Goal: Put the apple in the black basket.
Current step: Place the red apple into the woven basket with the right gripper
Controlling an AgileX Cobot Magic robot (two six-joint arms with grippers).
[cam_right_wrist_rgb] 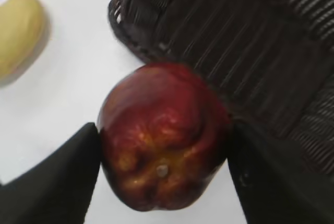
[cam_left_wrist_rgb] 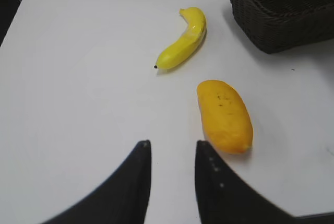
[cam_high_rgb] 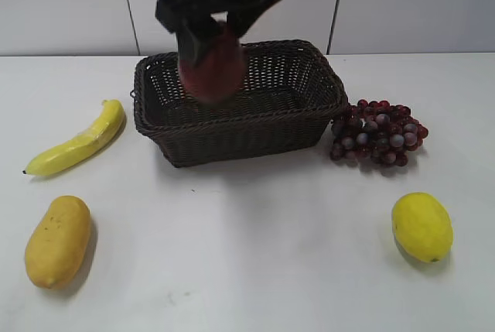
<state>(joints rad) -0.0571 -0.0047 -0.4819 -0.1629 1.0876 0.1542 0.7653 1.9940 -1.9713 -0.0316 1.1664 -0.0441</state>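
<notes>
Gripping apple (cam_right_wrist_rgb: pixel 163 164), right tool (cam_right_wrist_rgb: pixel 163 179) above black basket (cam_high_rgb: pixel 232 127).

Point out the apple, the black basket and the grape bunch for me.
apple (cam_right_wrist_rgb: pixel 162 140): right wrist view, middle of its red skin.
black basket (cam_high_rgb: pixel 232 140): exterior view, front woven wall.
grape bunch (cam_high_rgb: pixel 379 135): exterior view, centre of the cluster.
</notes>
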